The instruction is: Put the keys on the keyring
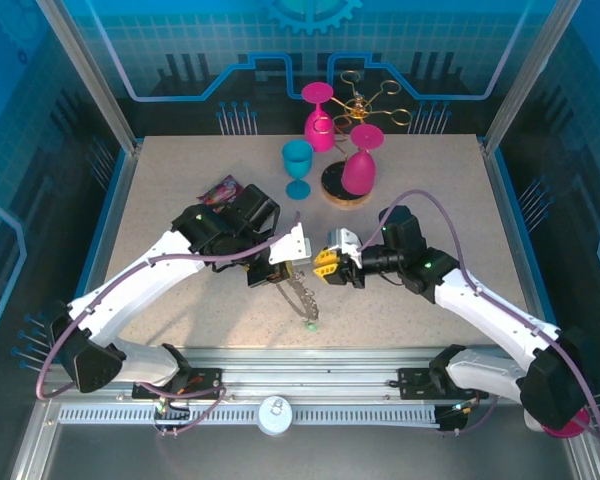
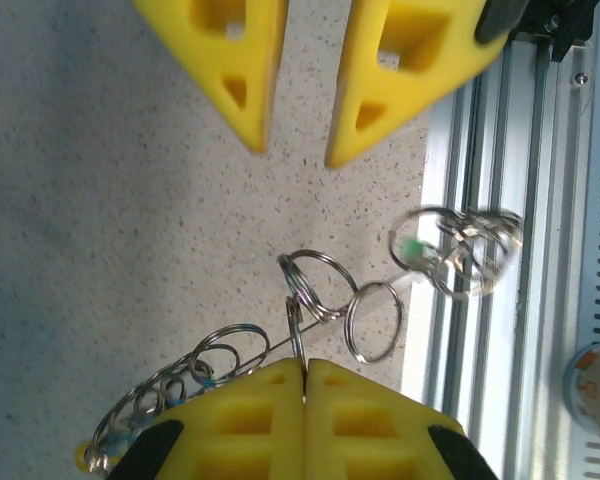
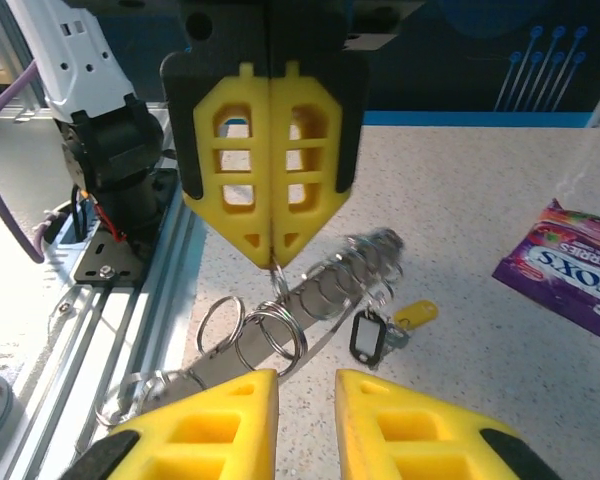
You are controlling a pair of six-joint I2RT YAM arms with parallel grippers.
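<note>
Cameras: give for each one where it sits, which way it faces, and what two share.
Top external: above and behind the bases, looking down on the table; left arm and right arm show.
Left wrist: on the left wrist, looking past its shut left hand at the keyring and the open right hand.
Right wrist: on the right wrist, looking past its own hand back at the left hand.
Shared: both wrist views hold the keyring and both hands.

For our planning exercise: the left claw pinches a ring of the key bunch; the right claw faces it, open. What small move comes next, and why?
Probably ease the right claw forward and close it on the double ring hanging just below the left claw, which is shut on the thin link above. That should steady it for threading the yellow-headed key hanging on the bunch.
</note>
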